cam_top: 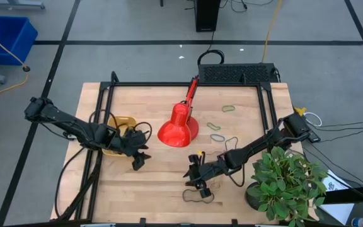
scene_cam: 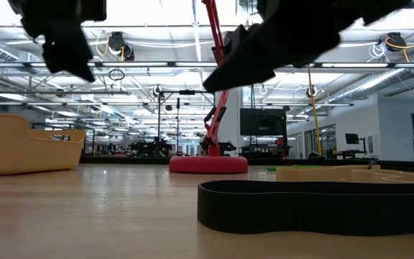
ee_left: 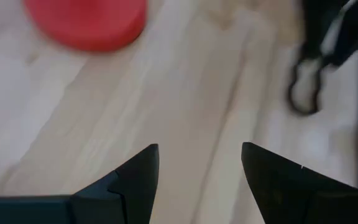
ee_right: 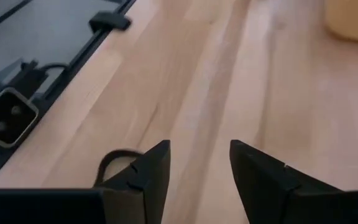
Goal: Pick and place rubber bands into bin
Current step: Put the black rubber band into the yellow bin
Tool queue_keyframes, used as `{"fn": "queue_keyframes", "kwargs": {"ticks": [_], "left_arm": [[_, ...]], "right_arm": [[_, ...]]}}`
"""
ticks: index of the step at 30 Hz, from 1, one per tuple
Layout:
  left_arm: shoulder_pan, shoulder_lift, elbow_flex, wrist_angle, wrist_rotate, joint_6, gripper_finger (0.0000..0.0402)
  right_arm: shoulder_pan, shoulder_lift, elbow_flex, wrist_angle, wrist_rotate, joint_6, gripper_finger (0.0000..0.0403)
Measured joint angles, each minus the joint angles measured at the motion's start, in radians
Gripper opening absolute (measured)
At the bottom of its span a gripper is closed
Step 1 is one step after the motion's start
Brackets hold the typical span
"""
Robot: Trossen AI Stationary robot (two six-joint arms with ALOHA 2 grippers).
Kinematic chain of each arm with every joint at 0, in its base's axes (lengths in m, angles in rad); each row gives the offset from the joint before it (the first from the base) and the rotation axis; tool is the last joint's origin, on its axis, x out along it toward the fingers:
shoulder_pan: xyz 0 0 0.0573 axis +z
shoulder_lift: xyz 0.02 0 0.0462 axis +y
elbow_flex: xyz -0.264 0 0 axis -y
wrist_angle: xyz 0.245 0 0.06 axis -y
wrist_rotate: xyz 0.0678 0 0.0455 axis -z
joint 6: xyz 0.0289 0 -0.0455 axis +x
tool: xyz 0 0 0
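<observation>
Careful: your right gripper (cam_top: pixel 197 178), jaws apart and empty, hovers beside the black rubber band (cam_top: pixel 197 195) near the table's front edge and could close on bare wood, while your left gripper (cam_top: pixel 138 159), likewise open and empty, waits by the bin (cam_top: pixel 120 122).

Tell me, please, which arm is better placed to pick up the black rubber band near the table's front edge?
The right. Its open end effector hangs just beside the black rubber band, while the left end effector, also open and empty, sits farther off by the yellow bin.
</observation>
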Motion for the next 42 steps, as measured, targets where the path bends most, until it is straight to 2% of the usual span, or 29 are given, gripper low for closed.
{"fn": "queue_keyframes", "kwargs": {"ticks": [8,16,22,27,34,40,42], "left_arm": [[0.000,0.000,0.000,0.171,0.010,0.047,0.0237],[0.000,0.000,0.000,0.184,0.010,0.052,0.0237],[0.000,0.001,0.000,0.185,0.010,0.051,0.0237],[0.000,0.001,0.000,0.188,0.010,0.039,0.0237],[0.000,0.001,0.000,0.195,0.010,0.038,0.0237],[0.000,0.001,0.000,0.220,0.010,0.039,0.0237],[0.000,0.001,0.000,0.247,0.009,0.039,0.0237]], "right_arm": [[0.041,0.091,0.000,0.059,0.000,0.000,0.0160],[0.061,0.183,0.000,0.062,0.003,0.060,0.0160],[0.060,0.201,0.000,0.064,0.003,0.068,0.0154],[0.061,0.201,0.000,0.059,-0.003,0.045,0.0112],[0.061,0.201,0.000,0.061,-0.003,0.045,0.0012],[0.059,0.186,0.000,0.053,0.007,0.048,0.0003],[0.057,0.161,-0.001,0.048,0.045,0.023,0.0003]]}}
